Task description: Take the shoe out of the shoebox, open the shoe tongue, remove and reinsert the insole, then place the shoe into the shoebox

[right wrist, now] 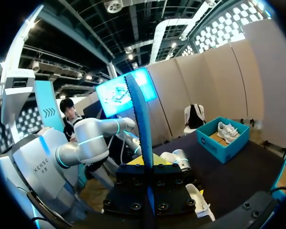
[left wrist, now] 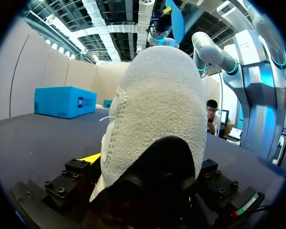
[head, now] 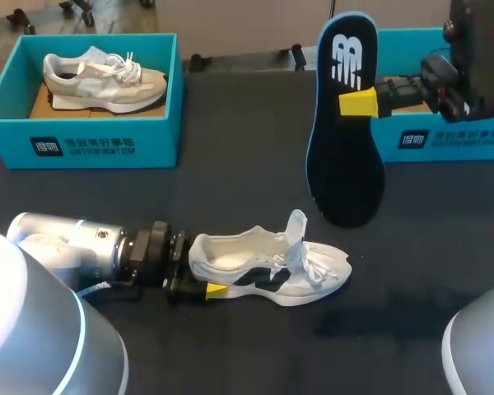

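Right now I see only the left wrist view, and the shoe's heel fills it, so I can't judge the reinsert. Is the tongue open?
Observer: Yes, the tongue stands pulled up from the shoe.
Operator: Where does the right arm grip the insole?
Observer: The right gripper pinches the insole at its side edge, near the raised end.
Operator: Is the left-hand shoebox empty?
Observer: No, the shoebox at the table's far left holds another shoe.
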You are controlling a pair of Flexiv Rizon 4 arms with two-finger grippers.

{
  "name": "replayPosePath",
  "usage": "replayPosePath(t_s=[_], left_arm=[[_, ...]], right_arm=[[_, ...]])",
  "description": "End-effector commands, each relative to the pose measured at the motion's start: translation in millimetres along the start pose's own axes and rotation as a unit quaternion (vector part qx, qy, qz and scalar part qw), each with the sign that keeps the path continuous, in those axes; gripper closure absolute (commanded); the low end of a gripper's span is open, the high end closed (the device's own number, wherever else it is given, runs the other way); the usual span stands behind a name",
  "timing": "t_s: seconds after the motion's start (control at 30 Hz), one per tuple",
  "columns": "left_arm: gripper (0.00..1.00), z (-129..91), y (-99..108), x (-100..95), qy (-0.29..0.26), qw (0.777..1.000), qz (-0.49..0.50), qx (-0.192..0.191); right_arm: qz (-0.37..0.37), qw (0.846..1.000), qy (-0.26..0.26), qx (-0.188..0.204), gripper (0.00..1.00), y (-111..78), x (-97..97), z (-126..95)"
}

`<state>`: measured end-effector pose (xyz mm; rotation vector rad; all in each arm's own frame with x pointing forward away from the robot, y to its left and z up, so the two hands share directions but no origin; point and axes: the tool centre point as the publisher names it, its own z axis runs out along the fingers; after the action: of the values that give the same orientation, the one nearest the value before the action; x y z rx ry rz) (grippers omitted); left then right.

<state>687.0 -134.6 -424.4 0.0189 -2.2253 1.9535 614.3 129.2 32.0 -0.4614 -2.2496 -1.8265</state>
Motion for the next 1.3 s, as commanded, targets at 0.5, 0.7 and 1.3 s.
replayPosePath(t_s=[0.5, 0.7, 1.3], left_arm=[[0.0, -32.9, -1.9, 6.7, 0.018, 0.999, -0.008, -0.05], [0.0, -43.3, -1.5, 7.9, 0.031, 0.997, 0.003, -0.077], [0.0, -38.8, -6.0, 11.3, 0.042, 0.996, 0.014, -0.072]], right_arm=[[0.001, 1.0, 0.0, 0.002, 1.0, 1.0, -1.4, 2.3], [0.001, 1.0, 0.0, 0.002, 1.0, 1.0, -1.4, 2.3], [0.001, 1.0, 0.0, 0.002, 1.0, 1.0, -1.4, 2.3]])
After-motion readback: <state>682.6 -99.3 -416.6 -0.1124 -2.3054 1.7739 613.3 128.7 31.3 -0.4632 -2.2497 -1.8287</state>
